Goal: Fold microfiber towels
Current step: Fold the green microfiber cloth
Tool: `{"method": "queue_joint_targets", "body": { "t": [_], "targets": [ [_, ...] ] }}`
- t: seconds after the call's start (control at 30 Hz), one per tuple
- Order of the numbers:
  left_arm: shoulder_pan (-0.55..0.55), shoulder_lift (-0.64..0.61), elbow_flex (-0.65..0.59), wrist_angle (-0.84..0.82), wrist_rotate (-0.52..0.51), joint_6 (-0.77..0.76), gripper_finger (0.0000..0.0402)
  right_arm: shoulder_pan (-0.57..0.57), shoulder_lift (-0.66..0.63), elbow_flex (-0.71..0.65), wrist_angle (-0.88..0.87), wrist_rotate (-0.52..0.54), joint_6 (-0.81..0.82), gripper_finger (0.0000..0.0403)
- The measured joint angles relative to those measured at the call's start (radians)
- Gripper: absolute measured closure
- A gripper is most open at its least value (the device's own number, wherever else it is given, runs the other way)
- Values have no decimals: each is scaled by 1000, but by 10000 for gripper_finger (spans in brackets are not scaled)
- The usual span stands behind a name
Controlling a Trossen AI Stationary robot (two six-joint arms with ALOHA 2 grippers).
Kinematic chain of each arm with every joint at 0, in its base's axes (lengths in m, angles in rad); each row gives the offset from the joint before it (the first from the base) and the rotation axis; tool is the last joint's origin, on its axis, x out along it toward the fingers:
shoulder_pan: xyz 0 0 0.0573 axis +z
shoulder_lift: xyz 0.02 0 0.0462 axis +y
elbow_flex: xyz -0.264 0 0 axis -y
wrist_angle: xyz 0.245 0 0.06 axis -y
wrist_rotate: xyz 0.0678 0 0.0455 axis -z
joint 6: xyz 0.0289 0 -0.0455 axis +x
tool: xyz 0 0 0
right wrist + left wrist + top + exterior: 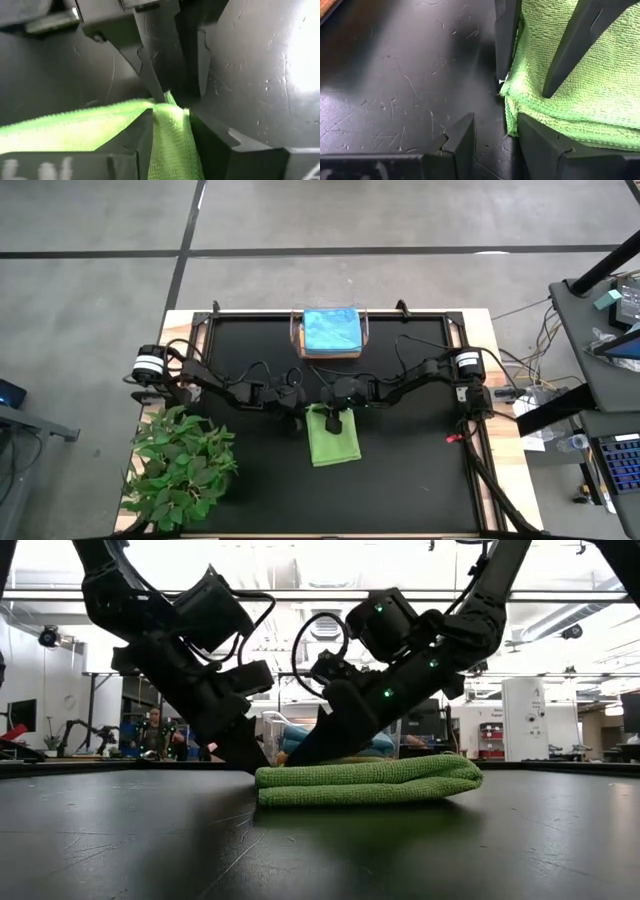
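High view showed you a black mat (400, 480) on a pale wood-edged table (505, 490), grey concrete floor around it. A leafy green plant (180, 465) stood at the mat's near left corner. At the far edge, centred, a clear plastic bin (332, 335) held a light blue towel (331, 329) on top. A second desk with equipment (605, 330) sat to the right of the table.

From the low view you could see a bright open workshop behind the table, with a person (153, 732) far off at left.

You had the lime green towel (333, 436) lying in the middle of the mat, slightly toward the near side. It was folded into a narrow rectangle. The low view showed it (365, 781) as a flat stack of layers, rounded fold at the right end, loose edges at the left. Its nap looked looped and fuzzy in the left wrist view (580, 75).

Both arms met at the towel's far end. Your right gripper (170, 125) had its fingers (132, 135) closing around a pinched-up ridge of the green cloth (172, 135), not yet grasping it. Your left gripper (495, 135) stood with its fingers parted at the towel's corner edge, one tip on bare mat, the other against the cloth layers; released, nothing clamped.
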Motion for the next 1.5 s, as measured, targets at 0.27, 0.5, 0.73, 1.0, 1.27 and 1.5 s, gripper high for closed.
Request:
{"method": "queue_joint_targets", "body": {
  "t": [0.27,0.5,0.73,1.0,1.27,1.5],
  "targets": [
    [0,0,-2,4,-2,0,265,-2,-1,1,1,0,-25,331],
    [0,0,-3,11,-3,1,265,-2,-3,1,1,0,-42,390],
    [0,1,-3,15,-18,2,265,7,-20,1,15,1,-82,393],
    [1,2,-3,17,-30,2,265,11,-22,21,51,0,-113,394],
    [1,2,-3,18,-30,2,265,11,41,64,39,43,-138,394],
    [1,-7,-3,13,-28,2,265,11,41,63,4,45,-140,394]
  ]
}}
